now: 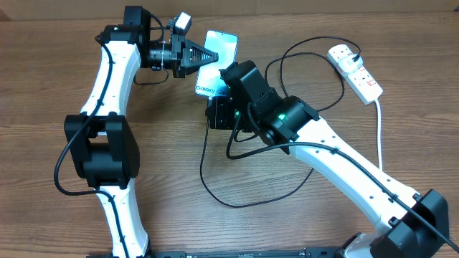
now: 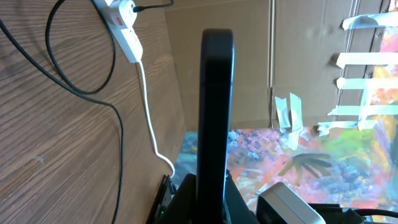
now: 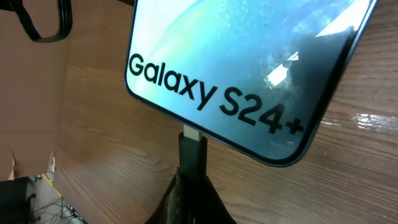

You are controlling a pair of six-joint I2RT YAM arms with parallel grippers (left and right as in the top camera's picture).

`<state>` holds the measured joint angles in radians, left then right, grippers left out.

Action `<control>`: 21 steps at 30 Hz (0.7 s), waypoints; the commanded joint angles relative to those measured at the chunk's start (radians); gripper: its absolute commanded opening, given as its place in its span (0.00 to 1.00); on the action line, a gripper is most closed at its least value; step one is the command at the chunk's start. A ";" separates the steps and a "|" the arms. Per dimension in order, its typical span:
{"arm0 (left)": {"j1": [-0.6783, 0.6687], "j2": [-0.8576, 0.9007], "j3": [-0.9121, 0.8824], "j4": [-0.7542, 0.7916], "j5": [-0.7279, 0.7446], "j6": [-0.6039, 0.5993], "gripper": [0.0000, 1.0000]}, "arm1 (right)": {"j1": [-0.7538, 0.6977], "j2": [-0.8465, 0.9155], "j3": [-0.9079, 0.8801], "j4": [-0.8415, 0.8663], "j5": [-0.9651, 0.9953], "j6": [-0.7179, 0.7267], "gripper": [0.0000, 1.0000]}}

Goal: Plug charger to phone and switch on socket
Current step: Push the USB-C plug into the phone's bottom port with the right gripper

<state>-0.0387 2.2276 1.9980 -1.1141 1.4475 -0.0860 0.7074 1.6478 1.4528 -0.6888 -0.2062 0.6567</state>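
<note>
Pinched in my right gripper [image 3: 191, 191], the charger [image 3: 193, 149] tip meets the phone [image 3: 249, 62] that my left gripper [image 1: 195, 56] clamps near twelve o'clock; I fear a skewed push jams it or twists the phone loose.

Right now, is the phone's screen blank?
No: the phone shows "Galaxy S24+" in black letters across its light screen.
</note>
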 commanded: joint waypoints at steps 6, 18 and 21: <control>-0.008 -0.018 0.013 -0.036 0.004 0.039 0.04 | -0.015 -0.007 0.038 0.029 0.022 0.010 0.04; -0.008 -0.018 0.013 -0.092 -0.037 0.106 0.04 | -0.029 -0.007 0.039 0.030 0.022 0.009 0.04; -0.009 -0.018 0.013 -0.100 -0.037 0.117 0.04 | -0.041 -0.007 0.039 0.030 0.021 0.009 0.04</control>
<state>-0.0376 2.2276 1.9980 -1.1950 1.3941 -0.0185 0.7059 1.6478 1.4528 -0.6930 -0.2359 0.6628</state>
